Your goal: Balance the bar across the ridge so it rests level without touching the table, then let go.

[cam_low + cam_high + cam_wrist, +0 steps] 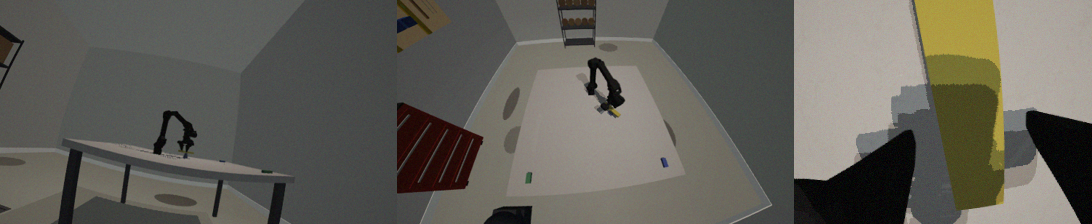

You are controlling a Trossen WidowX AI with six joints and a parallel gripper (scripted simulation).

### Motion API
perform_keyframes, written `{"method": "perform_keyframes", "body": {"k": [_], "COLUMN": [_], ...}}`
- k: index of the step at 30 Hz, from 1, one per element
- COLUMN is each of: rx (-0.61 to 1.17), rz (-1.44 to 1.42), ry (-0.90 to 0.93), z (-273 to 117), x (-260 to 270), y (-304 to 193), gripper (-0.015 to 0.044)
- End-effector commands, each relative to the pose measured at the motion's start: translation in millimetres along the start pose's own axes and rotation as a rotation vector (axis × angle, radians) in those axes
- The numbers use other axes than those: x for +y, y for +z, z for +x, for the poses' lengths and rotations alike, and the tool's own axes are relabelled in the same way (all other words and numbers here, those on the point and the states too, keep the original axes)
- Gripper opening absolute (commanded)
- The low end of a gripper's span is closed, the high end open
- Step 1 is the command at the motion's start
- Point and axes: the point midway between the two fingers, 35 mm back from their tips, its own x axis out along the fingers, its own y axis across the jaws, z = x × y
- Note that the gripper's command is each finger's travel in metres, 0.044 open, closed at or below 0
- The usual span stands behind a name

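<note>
A green block (528,177) (267,172) and a blue block (664,162) (222,161) are seen lying on the table (586,156) (182,170), well apart from the arm (606,73) (163,127); a red cabinet (437,153) and a shelf rack (579,28) are placed beyond the table's edges; the nearest thing beneath the work is the blue ridge (611,113) (185,156), by which the bar is underlain. The arm is raised from its base, bent at the top and brought down again, with the end effector (608,105) (184,150) (970,128) pointed toward the table; its fingers are spread, and nothing is pinched. The yellow bar (615,112) (190,153) (961,100) is held up across the ridge, looking near level and clear of the table; its near end is set between the fingers, with a gap on each side shown in the wrist view.
</note>
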Motion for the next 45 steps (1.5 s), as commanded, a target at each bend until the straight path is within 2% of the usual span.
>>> {"method": "perform_keyframes", "body": {"k": [1,2,6,14,45], "rx": [0.000,0.000,0.000,0.000,0.000], "rz": [0.000,0.000,0.000,0.000,0.000], "ry": [-0.001,-0.001,-0.001,0.000,0.000], "z": [0.1,0.1,-8.1,-97.9,-99.9], "x": [-0.1,-0.1,-0.3,0.0,0.1], "y": [-0.1,-0.1,1.4,0.5,0.1], "gripper": [0.0421,0.0440,0.0440,0.0440,0.0440]}}
